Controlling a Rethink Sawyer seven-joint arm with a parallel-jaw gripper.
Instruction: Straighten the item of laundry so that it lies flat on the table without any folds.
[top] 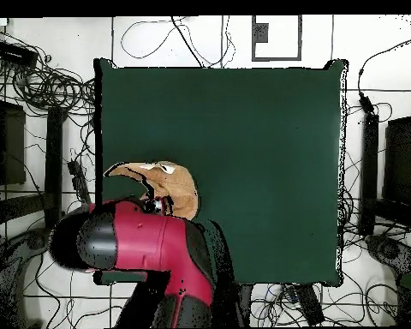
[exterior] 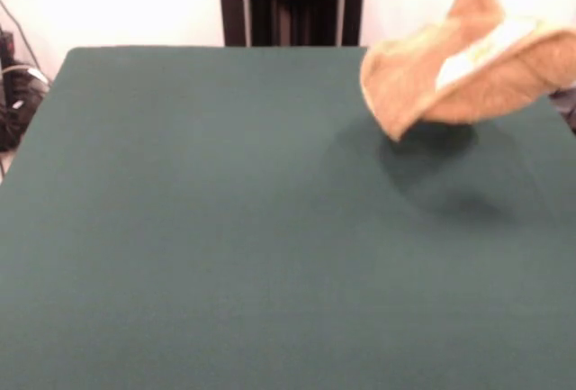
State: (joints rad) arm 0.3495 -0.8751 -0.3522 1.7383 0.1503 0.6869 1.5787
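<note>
Front view, near to far. The near and middle parts of the table [exterior: 225, 255], a dark green cloth-like top, carry nothing. At far right a soft shadow [exterior: 450, 174] lies on the green beneath the item of laundry [exterior: 459, 75], an orange-tan terry towel held off the surface. It hangs bunched and folded, with a white label [exterior: 477, 55] showing in a crease, and its top narrows to a peak at the upper edge of the picture. Behind the far edge stands the black pedestal [exterior: 292, 1].

Overhead view. The red and black arm [top: 149, 248] reaches over the table's edge nearest the robot's base; the towel shows just beyond its end. The gripper [top: 157, 204] is largely hidden by cloth; it is clenched on the towel.
</note>
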